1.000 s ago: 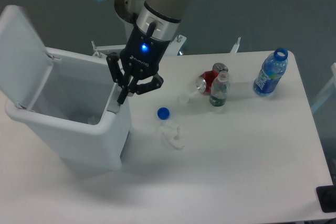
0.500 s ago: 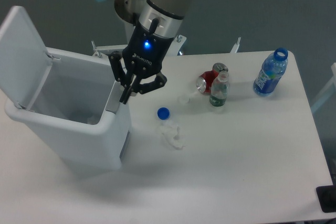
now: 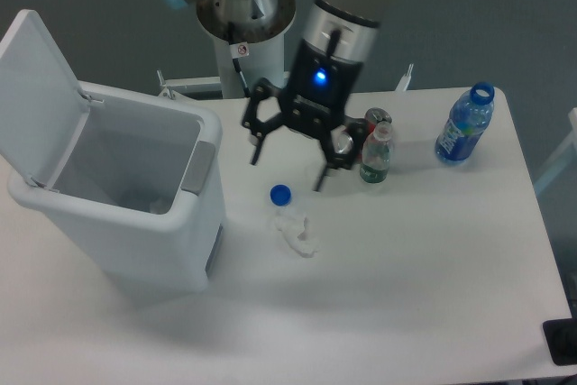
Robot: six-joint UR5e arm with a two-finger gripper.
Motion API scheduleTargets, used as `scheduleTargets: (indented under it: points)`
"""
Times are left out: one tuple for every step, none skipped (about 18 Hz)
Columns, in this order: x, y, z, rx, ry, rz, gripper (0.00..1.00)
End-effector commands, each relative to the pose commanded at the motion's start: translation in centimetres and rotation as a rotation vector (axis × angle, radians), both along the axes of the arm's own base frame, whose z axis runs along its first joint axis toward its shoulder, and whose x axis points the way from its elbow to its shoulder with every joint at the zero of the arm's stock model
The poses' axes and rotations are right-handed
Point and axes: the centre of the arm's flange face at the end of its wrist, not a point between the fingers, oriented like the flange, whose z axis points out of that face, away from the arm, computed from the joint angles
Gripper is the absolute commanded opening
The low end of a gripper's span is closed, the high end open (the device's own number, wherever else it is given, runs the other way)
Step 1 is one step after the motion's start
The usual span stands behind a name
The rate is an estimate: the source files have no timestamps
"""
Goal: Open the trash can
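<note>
The trash can (image 3: 126,200) is seen at the desk's left edge, lid swung up and back, grey push tab exposed on the inner rim; the opening step is judged done. The gripper (image 3: 287,169), a second ago narrowed at that tab, has been moved off toward the desk's middle and its fingers spread wide, nothing held. Below it a blue cap (image 3: 280,194) and crumpled paper (image 3: 297,233) are noted; a red can (image 3: 361,135), small bottle (image 3: 377,154) and blue bottle (image 3: 465,124) toward the far right.

Lid-up trash can (image 3: 126,214), spread-fingered tool (image 3: 288,167) above blue cap (image 3: 280,194).
</note>
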Motion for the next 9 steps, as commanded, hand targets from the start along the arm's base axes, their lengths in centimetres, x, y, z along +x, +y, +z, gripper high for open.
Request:
scheduleTargets:
  points:
    - [-0.4, -0.3, -0.6, -0.045, 0.027, -0.014, 1.0]
    - [-0.8, -0.4, -1.5, -0.078, 0.032, -0.017, 1.0]
    - [-1.3, -0.4, -2.4, -0.105, 0.031, -0.017, 1.0]
    - [-1.8, -0.5, -3.5, -0.144, 0.037, -0.027, 1.0]
    - [-2.5, -0.8, -4.9, -0.2, 0.049, -0.042, 1.0]
    - [-2.9, -1.1, -6.4, -0.262, 0.064, -0.068, 1.0]
    - [-3.3, -1.3, -7.2, -0.311, 0.087, -0.106, 1.0]
    - [-3.9, -1.3, -7.9, -0.352, 0.106, -0.146, 1.0]
    - [-4.3, -1.3, -8.3, -0.378, 0.12, -0.185, 1.0]
